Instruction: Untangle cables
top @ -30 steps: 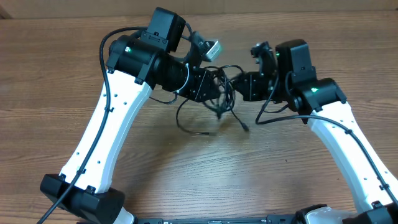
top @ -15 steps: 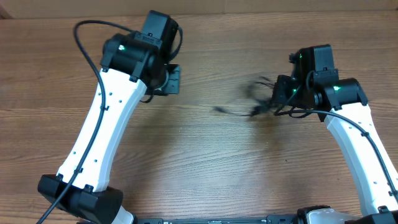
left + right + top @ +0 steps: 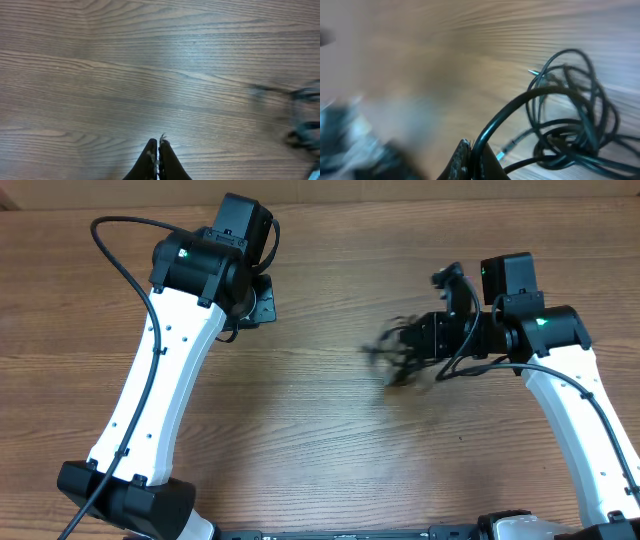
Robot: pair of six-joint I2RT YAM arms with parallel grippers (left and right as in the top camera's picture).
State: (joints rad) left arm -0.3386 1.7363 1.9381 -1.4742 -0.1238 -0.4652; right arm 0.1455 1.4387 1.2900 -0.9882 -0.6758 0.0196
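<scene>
Seen from overhead, the brown wood-grain table (image 3: 320, 460) carries two white-and-black arms, one on each side. The black two-finger left gripper (image 3: 266, 298) sits at the upper left, well apart from anything loose; from this height I cannot tell how its jaws stand. The black two-finger right gripper (image 3: 420, 340) points toward the middle of the table. The thin black flexible cables (image 3: 398, 358) form a motion-blurred knot right at its tip, centre-right above the table. Single strands cannot be made out here.

Through the left wrist camera, the left gripper (image 3: 158, 159) shows at the bottom edge with its two dark fingers pressed together and nothing between them. Bare wood fills most of the view. The cables (image 3: 300, 117) appear only as a blurred dark smudge at the far right edge, well apart from these fingers.

Through the right wrist camera, the right gripper (image 3: 474, 162) is at the bottom edge, its jaws closed on one strand that arcs up and to the right out of them. That strand runs into the rest of the cables (image 3: 572, 117), a tangle of overlapping loops to the right, with a small pale plug tip poking out at its upper left. The tangle hangs above the wood. The lower left corner holds a blurred dark shape that I cannot identify.
</scene>
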